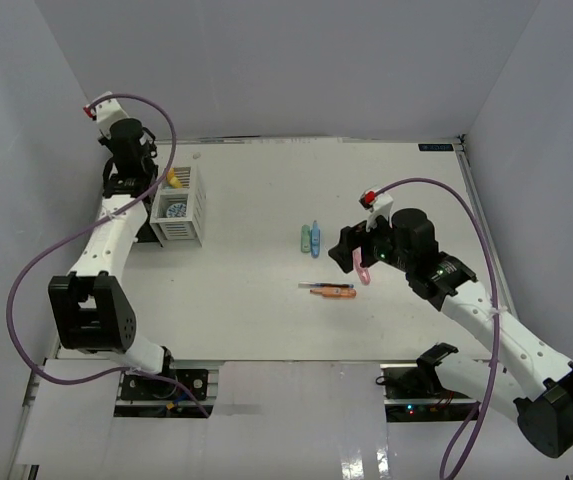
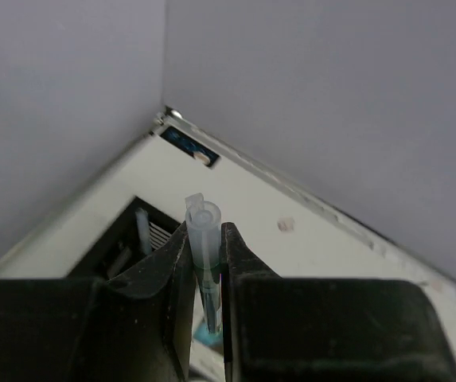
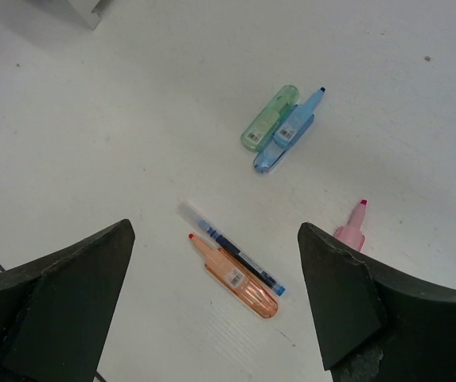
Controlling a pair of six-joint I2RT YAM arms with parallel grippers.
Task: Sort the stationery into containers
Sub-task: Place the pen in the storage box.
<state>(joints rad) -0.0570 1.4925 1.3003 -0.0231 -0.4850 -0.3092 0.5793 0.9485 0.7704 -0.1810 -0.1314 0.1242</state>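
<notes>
L gripper (image 2: 206,243) pinched narrow on clear-capped pen (image 2: 203,219), frame ctr; black organizer (image 2: 120,251) lower left of it. R gripper (image 3: 214,229) wide, nothing held. Orange marker (image 3: 239,278) + thin pen (image 3: 231,251) touching, lower ctr; pink marker (image 3: 352,229) at right-side finger. White organizer (image 1: 181,208) upper left, top view.

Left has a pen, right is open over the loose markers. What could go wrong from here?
1. Left gripper pinches the clear pen on a narrow strip, by the black organizer; tilting on release, it might land outside.
2. Orange marker and thin pen lie touching under the open right gripper; closing may catch both.
3. Pink marker is half hidden behind one finger; descending could knock it.
</notes>
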